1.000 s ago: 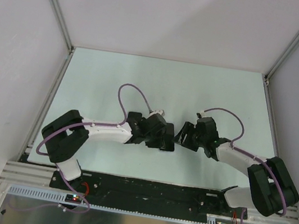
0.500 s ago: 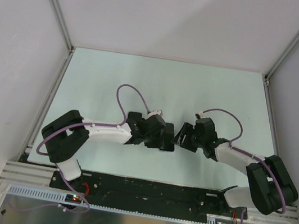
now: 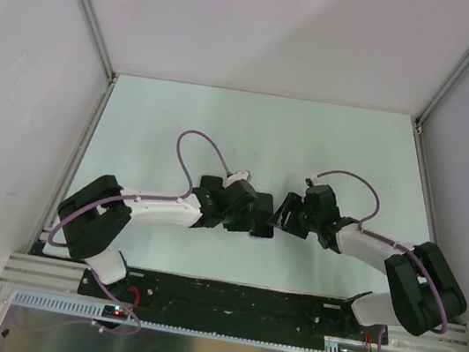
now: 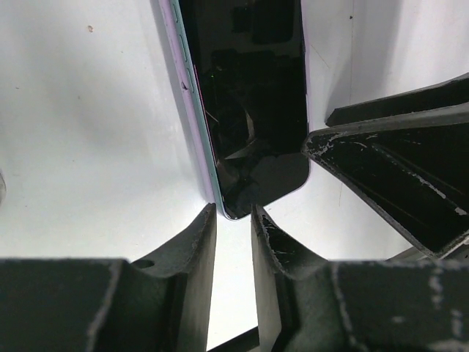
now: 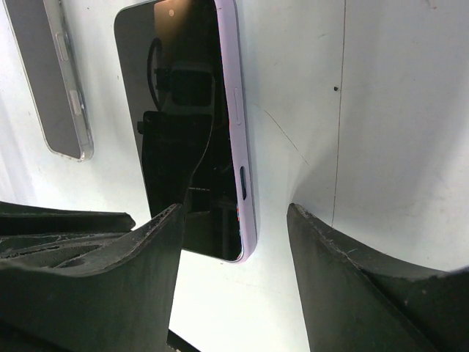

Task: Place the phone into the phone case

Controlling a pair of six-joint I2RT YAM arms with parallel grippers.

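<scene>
The phone (image 4: 256, 110) has a glossy black glass face that mirrors whatever hangs over it, with fine hairline marks near its lower end, and a smooth, satin pale green-blue edge. The phone case (image 5: 62, 81) looks like smooth lavender plastic. The fingers of the left gripper (image 4: 234, 213) are matt black plastic, grainy and scuffed pale along their edges. Those of the right gripper (image 5: 233, 213) look the same, with rough rims. The table (image 3: 250, 134) is a smooth, matt, pale sheet with a few dark specks. The frame rails (image 3: 85, 5) are brushed metal, the walls (image 3: 268, 21) are matt white panels, and the cables (image 3: 202, 133) have smooth purple sheathing.
</scene>
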